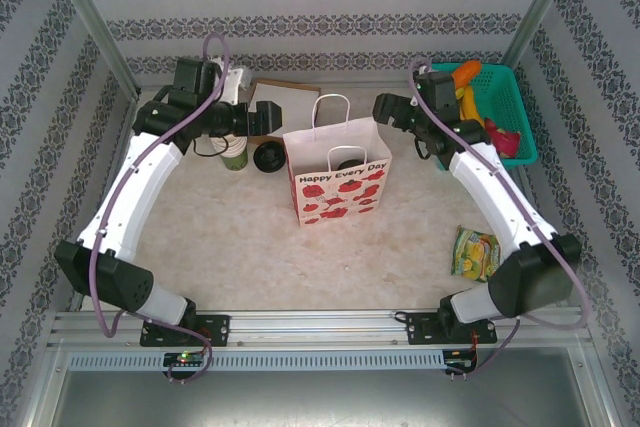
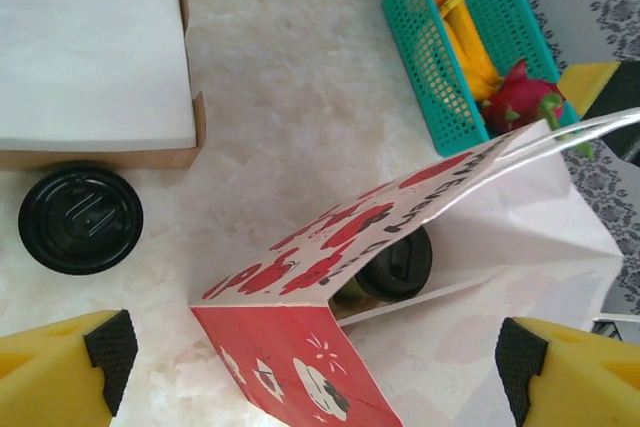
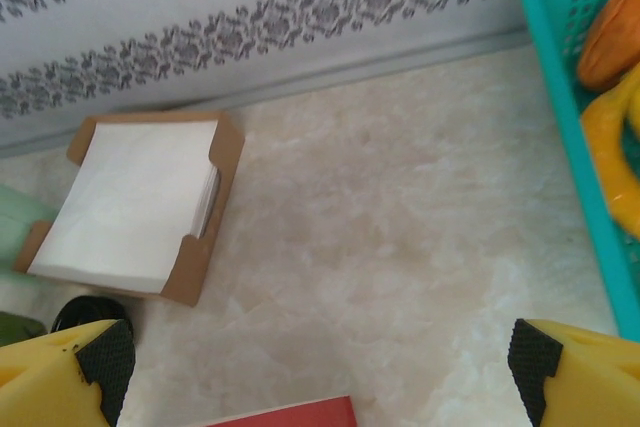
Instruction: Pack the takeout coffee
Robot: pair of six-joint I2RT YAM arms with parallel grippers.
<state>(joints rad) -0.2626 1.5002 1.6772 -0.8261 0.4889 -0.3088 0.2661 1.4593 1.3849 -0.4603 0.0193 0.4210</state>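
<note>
The takeout coffee [image 2: 397,262], a pale-green cup with a round black lid, stands inside the white paper bag [image 2: 520,237] printed with red patterns; its lid [image 1: 345,164] shows through the bag's open top. My left gripper [image 2: 315,357] hangs open above the bag's left end, yellow fingers [image 2: 60,372] spread wide, nothing between them. From above, the left gripper [image 1: 277,121] sits just behind and left of the bag [image 1: 338,187]. My right gripper [image 3: 318,362] is open over bare table behind the bag, and stands at the bag's back right [image 1: 386,109].
A second round black lid [image 2: 80,219] [image 1: 268,156] sits on the table left of the bag, beside a brown box of white napkins [image 2: 90,57] [image 3: 135,202]. A teal basket [image 1: 520,137] of fruit stands back right. A snack packet [image 1: 475,252] lies front right.
</note>
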